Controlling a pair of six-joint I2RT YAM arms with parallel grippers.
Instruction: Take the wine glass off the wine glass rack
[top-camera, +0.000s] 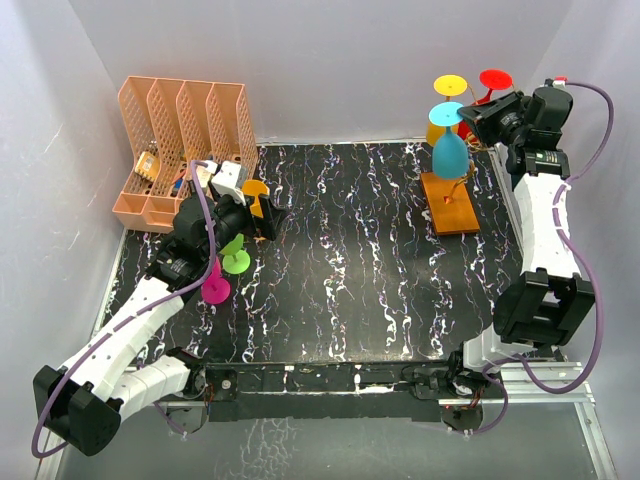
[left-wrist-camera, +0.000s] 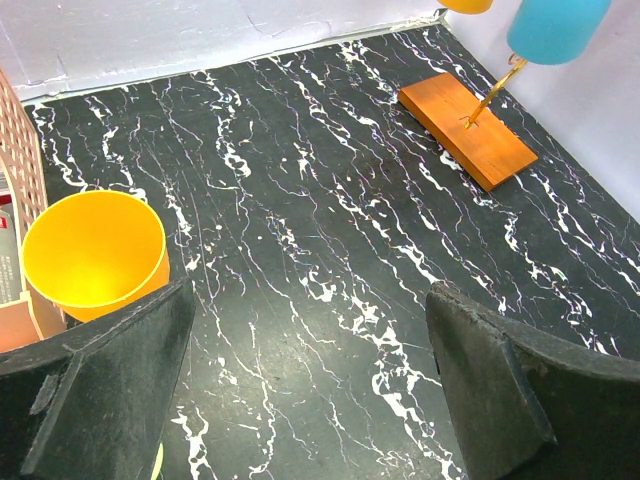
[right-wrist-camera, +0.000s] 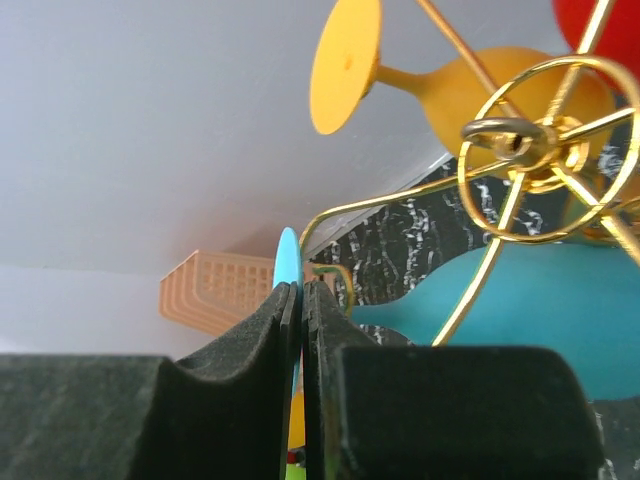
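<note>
1. Gold rack (top-camera: 452, 205), far-right worktop (top-camera: 350, 260): three hanging – blue glass (top-camera: 449, 152), yellow glass (top-camera: 450, 86), red glass (top-camera: 494, 78).
2. right jaws pinching blue glass's foot.
3. left jaws spread; three beside them – orange glass (top-camera: 255, 189), green glass (top-camera: 236, 263), pink glass (top-camera: 215, 290).

We see our left arm (top-camera: 130, 320) and right arm (top-camera: 545, 215) built of white shells, each marked with a dotted dark line, between chunky black joints. A purple cable (top-camera: 597, 310) loops along each. Our jaws carry thick black foam pads (left-wrist-camera: 110, 390).
</note>
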